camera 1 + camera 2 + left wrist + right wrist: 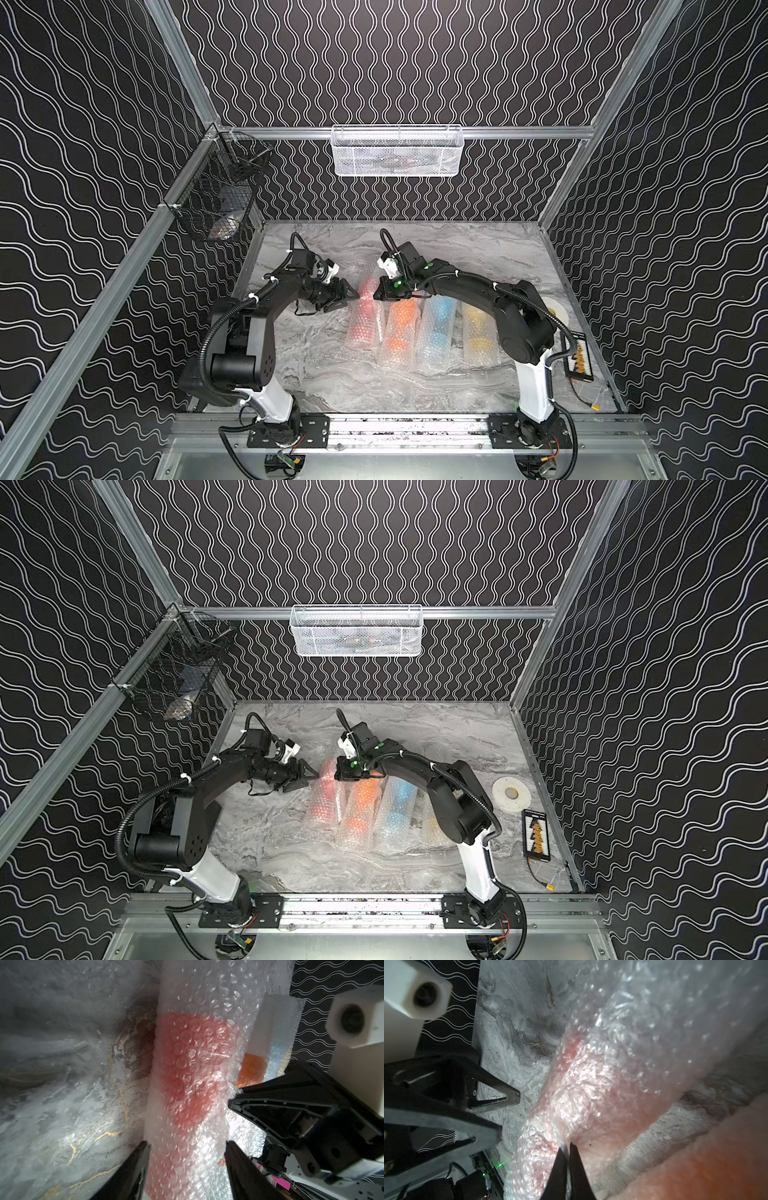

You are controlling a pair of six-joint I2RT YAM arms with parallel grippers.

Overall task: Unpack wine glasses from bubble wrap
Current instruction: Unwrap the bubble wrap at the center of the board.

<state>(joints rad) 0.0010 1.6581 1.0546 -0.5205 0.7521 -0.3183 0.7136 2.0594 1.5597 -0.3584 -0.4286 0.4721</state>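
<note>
Black-and-white arms (478, 286), perhaps green lights (397, 284)

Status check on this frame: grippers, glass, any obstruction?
Left gripper open, straddling the wrapped red goblet. Right gripper shut on its bubble wrap. Orange goblet, wrapped, lies close alongside.

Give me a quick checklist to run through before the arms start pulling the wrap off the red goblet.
1. Right gripper pinching the bubble wrap: ok, shut on it.
2. Left gripper lined up on the red goblet: ok, open jaws straddle its wrapped roll.
3. Left gripper closed on the roll: not ok, jaws apart.
4. Orange goblet clear of the red one: cannot tell; gap by the right gripper, near ends look close.
5. Room on the tabletop beside the left gripper: ok, bare marble there.
</note>
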